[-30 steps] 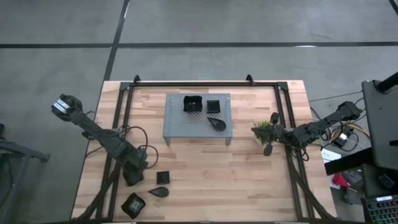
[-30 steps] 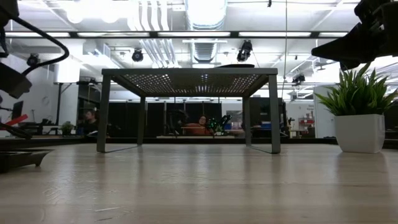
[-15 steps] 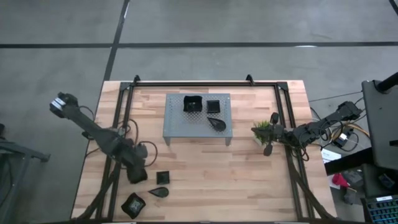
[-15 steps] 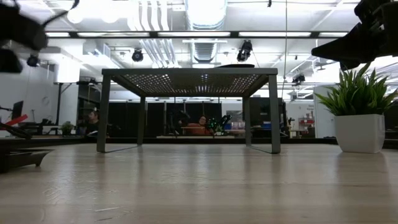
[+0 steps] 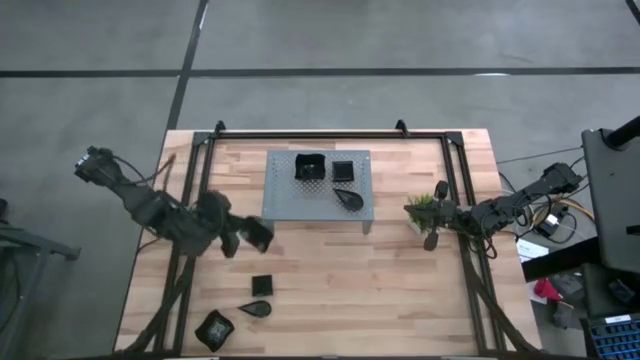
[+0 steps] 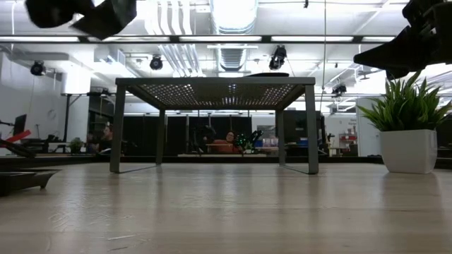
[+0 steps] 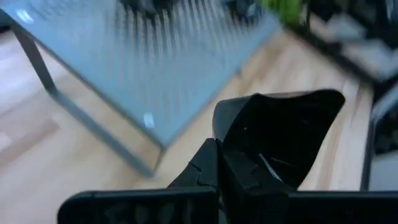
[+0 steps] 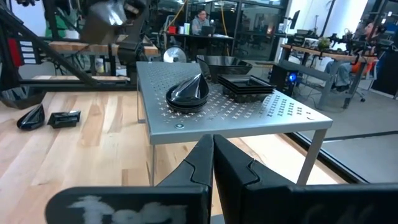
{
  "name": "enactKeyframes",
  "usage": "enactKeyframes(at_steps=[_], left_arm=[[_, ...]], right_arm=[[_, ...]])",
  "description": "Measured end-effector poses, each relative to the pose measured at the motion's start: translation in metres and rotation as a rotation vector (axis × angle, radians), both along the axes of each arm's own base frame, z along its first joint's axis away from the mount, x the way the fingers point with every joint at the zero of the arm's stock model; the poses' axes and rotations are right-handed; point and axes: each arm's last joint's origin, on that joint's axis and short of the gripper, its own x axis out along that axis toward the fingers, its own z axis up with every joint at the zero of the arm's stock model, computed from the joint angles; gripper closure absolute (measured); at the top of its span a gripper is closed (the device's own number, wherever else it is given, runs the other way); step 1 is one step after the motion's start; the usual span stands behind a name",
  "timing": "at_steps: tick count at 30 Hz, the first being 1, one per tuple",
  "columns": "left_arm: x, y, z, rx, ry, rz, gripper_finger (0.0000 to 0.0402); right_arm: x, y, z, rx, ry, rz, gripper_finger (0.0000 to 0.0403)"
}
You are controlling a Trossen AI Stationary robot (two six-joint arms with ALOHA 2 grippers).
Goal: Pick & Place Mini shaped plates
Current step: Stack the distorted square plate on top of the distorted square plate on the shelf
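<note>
Carrying a black plate [image 7: 280, 140] clamped in my left claw [image 5: 250, 232], raised above the table [image 5: 400, 290] near the rack's [image 5: 285, 205] front-left corner. Right claw [image 5: 432, 238] pinched together, parked by the plant [image 5: 424, 208]. Three kinds of plate on rack, three on table.

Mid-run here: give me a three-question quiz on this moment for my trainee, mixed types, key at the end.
1. True or false: the left tool is shut on a black plate.
2. How many kinds of plate lie on the rack? A) two B) three C) five
3. Fill in: the right tool waits, shut, beside the ____.

Key
1. True; it carries the plate above the table, near the rack's corner.
2. B: a big square, a small square, a teardrop.
3. plant.
</note>
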Motion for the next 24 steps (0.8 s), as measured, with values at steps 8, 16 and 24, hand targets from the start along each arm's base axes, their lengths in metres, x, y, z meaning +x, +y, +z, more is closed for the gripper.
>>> enactKeyframes(at_steps=[8, 16, 24], left_arm=[[0.010, 0.031, 0.020, -0.099, -0.144, 0.199, 0.0401], [0.027, 0.073, 0.042, -0.145, -0.319, 0.185, 0.0401], [0.059, 0.122, 0.033, -0.274, -0.358, 0.193, 0.0401]], right_arm=[[0.000, 0.000, 0.000, 0.000, 0.000, 0.000, 0.0394], [0.000, 0.000, 0.000, 0.000, 0.000, 0.001, 0.0394], [0.000, 0.000, 0.000, 0.000, 0.000, 0.000, 0.0394]])
